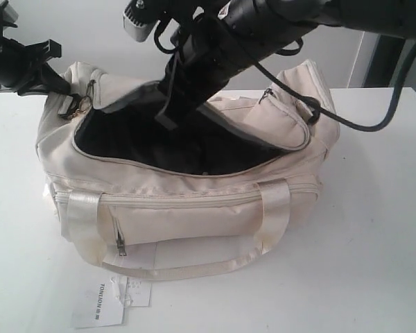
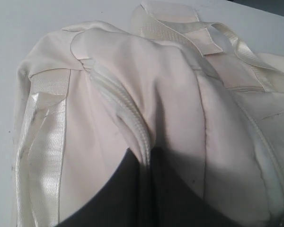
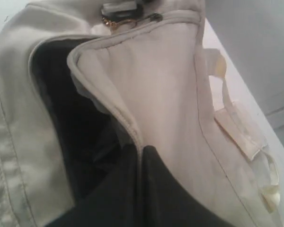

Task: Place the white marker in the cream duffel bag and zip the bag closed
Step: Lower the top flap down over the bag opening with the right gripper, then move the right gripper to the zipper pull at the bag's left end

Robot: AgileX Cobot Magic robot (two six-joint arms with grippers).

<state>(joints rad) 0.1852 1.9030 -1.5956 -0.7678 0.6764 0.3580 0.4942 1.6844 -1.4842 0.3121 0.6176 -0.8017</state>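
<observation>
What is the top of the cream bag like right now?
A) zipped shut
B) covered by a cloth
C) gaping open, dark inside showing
C: the bag has its top spread wide, with the black lining in plain sight.

The right end effector (image 1: 168,112) is lost against the black lining (image 1: 125,142) of the cream duffel bag (image 1: 194,211), so its jaws cannot be read. The left end effector (image 1: 52,69) is partly cut off at the exterior view's edge, its grip unclear.
</observation>
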